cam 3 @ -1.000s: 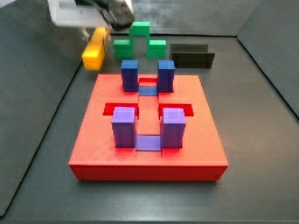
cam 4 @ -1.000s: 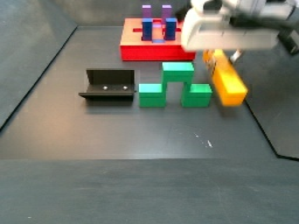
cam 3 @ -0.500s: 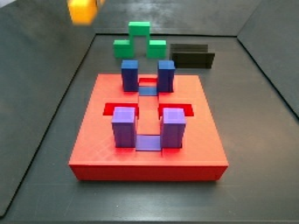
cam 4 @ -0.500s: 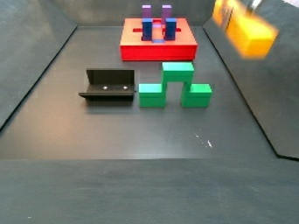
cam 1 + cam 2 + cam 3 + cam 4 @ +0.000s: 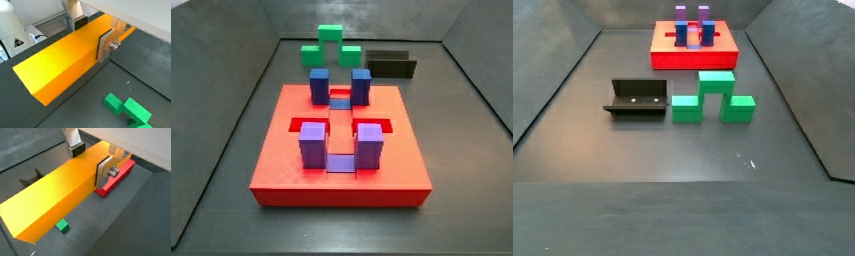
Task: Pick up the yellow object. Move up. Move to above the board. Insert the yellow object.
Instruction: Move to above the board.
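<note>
Floor [image 5: 673, 160] now bare of gripper [image 5: 92, 36]; yellow object [image 5: 67, 57] clamped, risen off-frame.

Claw [image 5: 93, 31] out of both side views, clamped on yellow object [image 5: 70, 57], above bench [image 5: 673, 170]. Board [image 5: 339, 150] top obstructed by blue posts [image 5: 339, 84] and purple posts [image 5: 341, 143]. Green block [image 5: 714, 98], fixture [image 5: 636, 98] stand near board.
</note>
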You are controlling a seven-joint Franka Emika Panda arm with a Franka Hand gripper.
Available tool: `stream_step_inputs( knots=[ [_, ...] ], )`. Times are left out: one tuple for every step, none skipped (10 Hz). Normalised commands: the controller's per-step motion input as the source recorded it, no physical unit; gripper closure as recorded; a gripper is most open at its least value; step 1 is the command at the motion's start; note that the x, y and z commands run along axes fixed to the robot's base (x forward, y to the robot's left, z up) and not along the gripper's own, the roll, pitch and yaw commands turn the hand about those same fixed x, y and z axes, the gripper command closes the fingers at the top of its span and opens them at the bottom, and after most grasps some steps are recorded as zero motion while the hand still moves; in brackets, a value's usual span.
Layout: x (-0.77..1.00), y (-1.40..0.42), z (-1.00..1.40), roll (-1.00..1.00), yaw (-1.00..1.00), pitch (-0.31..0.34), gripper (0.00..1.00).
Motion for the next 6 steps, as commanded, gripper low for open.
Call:
stream_step_inputs(
  knots=[
    [0.85,-1.40,0.25,0.07,-0.16,0.167,1.00],
    [0.86,-1.40,0.22,0.10,-0.11,0.198,1.00],
    [0.90,-1.40,0.21,0.11,-0.06,0.234,1.00],
    [0.95,-1.40,0.22,-0.03,-0.04,0.241,1.00],
    [0.93,-1.40,0.24,-0.01,-0.02,0.208,1.00],
    [0.92,-1.40,0.24,0.04,0.00,0.157,1.00]
  ],
)
